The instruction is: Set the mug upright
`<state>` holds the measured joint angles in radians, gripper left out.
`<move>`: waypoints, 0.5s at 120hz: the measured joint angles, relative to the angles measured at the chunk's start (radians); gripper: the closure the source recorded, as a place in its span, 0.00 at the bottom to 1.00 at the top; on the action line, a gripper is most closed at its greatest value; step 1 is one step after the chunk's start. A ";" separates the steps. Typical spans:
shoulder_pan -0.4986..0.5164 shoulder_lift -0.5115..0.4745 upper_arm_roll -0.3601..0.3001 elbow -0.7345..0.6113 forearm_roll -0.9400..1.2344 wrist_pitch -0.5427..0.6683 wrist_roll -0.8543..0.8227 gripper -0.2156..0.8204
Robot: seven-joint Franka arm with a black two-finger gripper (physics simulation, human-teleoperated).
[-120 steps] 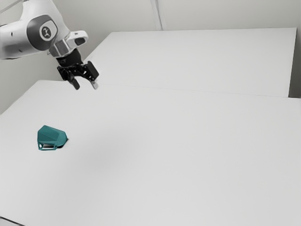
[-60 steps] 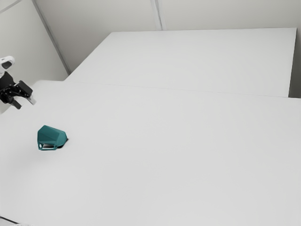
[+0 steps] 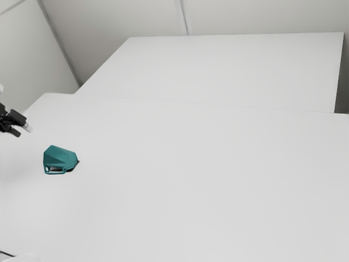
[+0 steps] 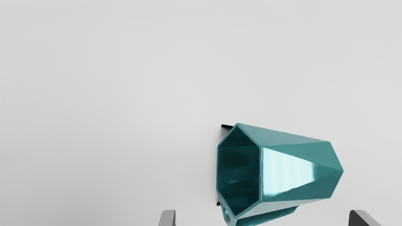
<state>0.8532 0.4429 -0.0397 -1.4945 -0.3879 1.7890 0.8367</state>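
Note:
In the exterior view, the gripper [image 3: 23,132] is at the left edge, above the table and up and to the left of the teal mug [image 3: 60,159]. The faceted mug lies on its side on the table, its handle low toward the exterior view's bottom. From the wrist view, the gripper [image 4: 262,218] has its two fingers wide apart with nothing held. The mug [image 4: 295,172] is seen below the hand, its hollow mouth facing sideways and its handle partly cut off by the picture's edge.
The white table [image 3: 191,180] extends widely to the exterior view's right of the mug. Behind it stands a pale raised panel or surface [image 3: 229,71]. A pale rounded object [image 3: 23,258] and a dark line show at the exterior view's bottom left corner.
The arm has swung toward the exterior view's left and come lower, with most of it now out of that view. The mug has stayed where it was.

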 joint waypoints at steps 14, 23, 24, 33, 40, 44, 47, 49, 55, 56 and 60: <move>0.029 0.073 -0.003 0.052 -0.046 -0.028 0.037 0.21; 0.043 0.139 -0.002 0.112 -0.081 -0.060 0.057 0.21; 0.045 0.145 -0.002 0.118 -0.085 -0.064 0.059 0.21; 0.050 0.183 -0.003 0.146 -0.109 -0.092 0.077 0.21; 0.051 0.200 -0.003 0.152 -0.135 -0.108 0.089 0.21; 0.052 0.205 -0.002 0.153 -0.148 -0.115 0.095 0.21; 0.052 0.207 -0.002 0.152 -0.157 -0.120 0.099 0.21; 0.052 0.207 -0.002 0.150 -0.164 -0.123 0.102 0.21; 0.052 0.208 -0.002 0.142 -0.183 -0.136 0.108 0.21; 0.052 0.208 -0.002 0.141 -0.185 -0.139 0.109 0.21; 0.052 0.208 -0.003 0.134 -0.195 -0.150 0.112 0.21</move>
<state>0.9053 0.6510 -0.0423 -1.3600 -0.5830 1.6389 0.9492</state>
